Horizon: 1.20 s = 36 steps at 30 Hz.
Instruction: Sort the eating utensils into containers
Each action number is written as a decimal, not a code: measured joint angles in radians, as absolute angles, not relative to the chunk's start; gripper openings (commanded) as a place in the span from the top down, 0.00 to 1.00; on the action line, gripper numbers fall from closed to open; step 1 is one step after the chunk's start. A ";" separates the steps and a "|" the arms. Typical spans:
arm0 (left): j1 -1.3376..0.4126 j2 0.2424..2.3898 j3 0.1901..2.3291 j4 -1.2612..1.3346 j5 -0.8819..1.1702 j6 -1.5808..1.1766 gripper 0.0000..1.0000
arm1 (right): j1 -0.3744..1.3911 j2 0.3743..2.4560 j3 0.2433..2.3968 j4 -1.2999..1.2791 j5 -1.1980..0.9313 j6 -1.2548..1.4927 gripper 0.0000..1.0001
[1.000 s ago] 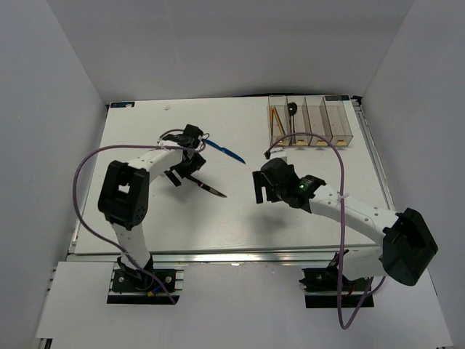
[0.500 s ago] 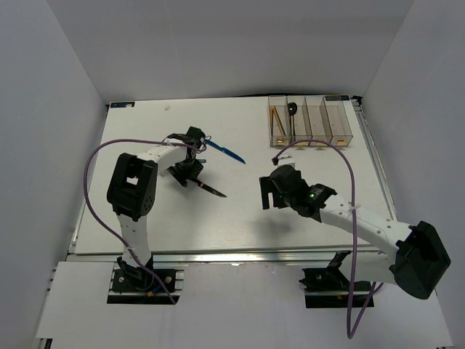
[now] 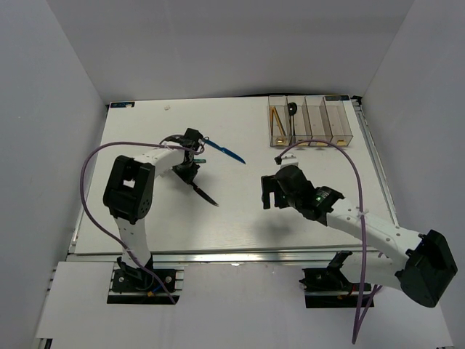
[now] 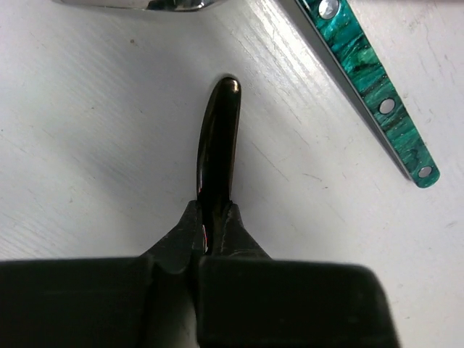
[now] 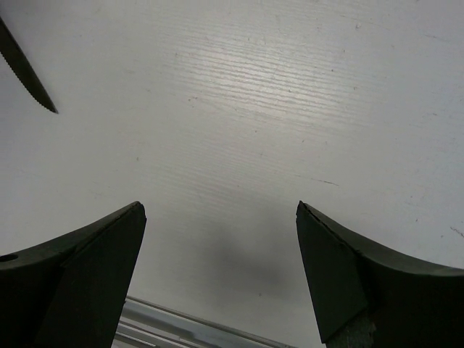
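Note:
My left gripper (image 3: 190,171) is shut on a dark knife (image 3: 205,195) at mid-left of the table. In the left wrist view its glossy black handle (image 4: 217,141) sticks out past my closed fingertips (image 4: 185,230). A blue-green-handled knife (image 3: 222,150) lies just beyond it, and its riveted handle (image 4: 371,88) shows in the wrist view. The containers (image 3: 338,132) stand in a row at the back right; orange chopsticks (image 3: 276,119) and a black spoon (image 3: 291,109) are in the left ones. My right gripper (image 3: 270,190) hovers open over bare table, nothing between its fingers (image 5: 101,254).
The dark knife's serrated tip (image 5: 26,72) reaches into the right wrist view at upper left. A shiny metal piece (image 4: 138,3) shows at the top edge of the left wrist view. The table's metal front rail (image 5: 181,326) lies just below my right gripper.
My left gripper has closed on the dark knife's handle, and the blade has swung toward the near edge. The right arm has drifted slightly right and nearer, still open.

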State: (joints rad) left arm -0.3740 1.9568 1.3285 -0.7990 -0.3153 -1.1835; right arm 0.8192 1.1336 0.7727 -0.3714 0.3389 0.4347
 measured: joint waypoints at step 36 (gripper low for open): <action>-0.548 1.815 1.144 -0.610 -0.271 -1.181 1.00 | 0.785 1.306 0.698 0.046 -0.146 0.382 0.14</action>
